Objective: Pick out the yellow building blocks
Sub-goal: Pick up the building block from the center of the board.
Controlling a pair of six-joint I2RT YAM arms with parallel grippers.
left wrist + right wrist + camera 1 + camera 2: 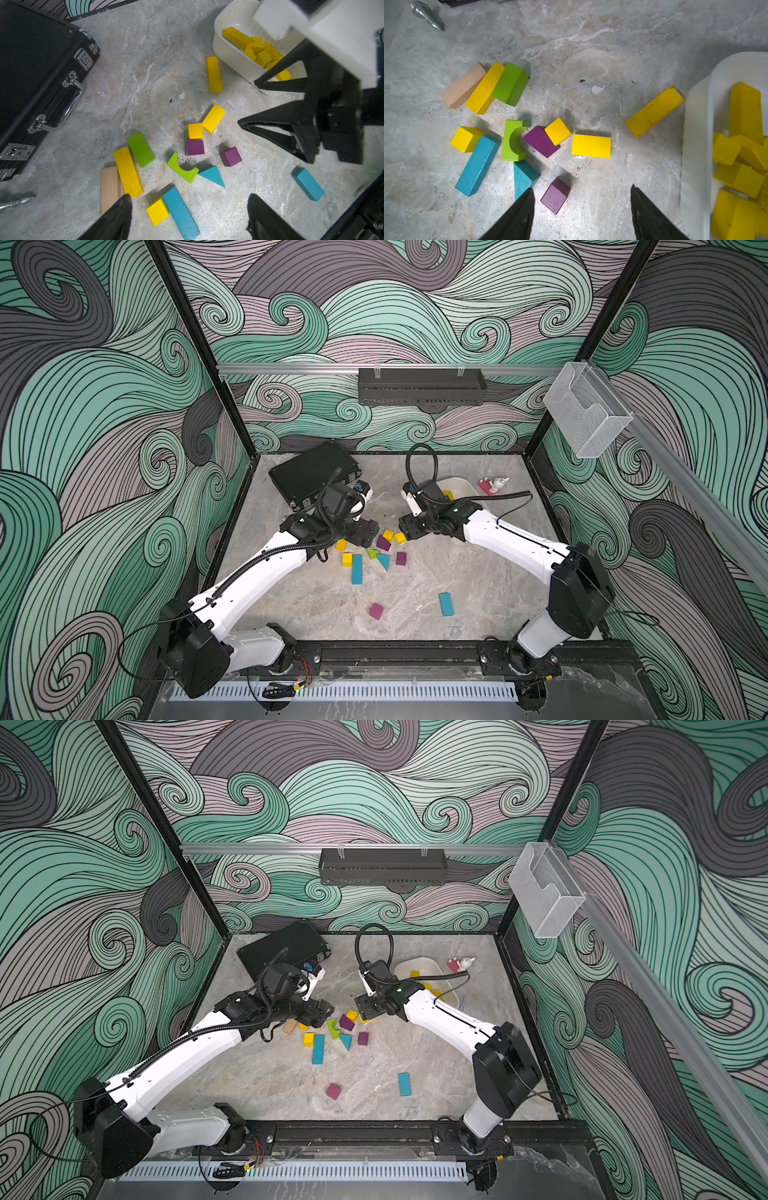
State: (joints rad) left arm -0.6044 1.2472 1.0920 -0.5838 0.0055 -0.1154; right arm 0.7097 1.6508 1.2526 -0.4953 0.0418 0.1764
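Note:
Several yellow building blocks lie loose on the marble table: a long bar (pixel 128 172) beside a tan bar, a cube (pixel 157 212), a cube (pixel 558 131), a short bar (pixel 591 146) and a long bar (pixel 654 112) close to the white tub (pixel 697 124). More yellow blocks (pixel 737 145) fill that tub (pixel 459 483). My left gripper (pixel 189 197) hangs open over the cluster, holding nothing. My right gripper (pixel 581 189) faces it from the tub side, also open and empty. In a top view the left gripper (pixel 365 535) and right gripper (pixel 409 531) flank the pile.
A black case (pixel 316 477) lies at the back left. Lime-green, purple and teal blocks mix with the yellow ones; a teal bar (pixel 446 604) and a magenta block (pixel 376 610) lie nearer the front. A silver piece (pixel 425 15) and a pink toy (pixel 492 485) sit apart.

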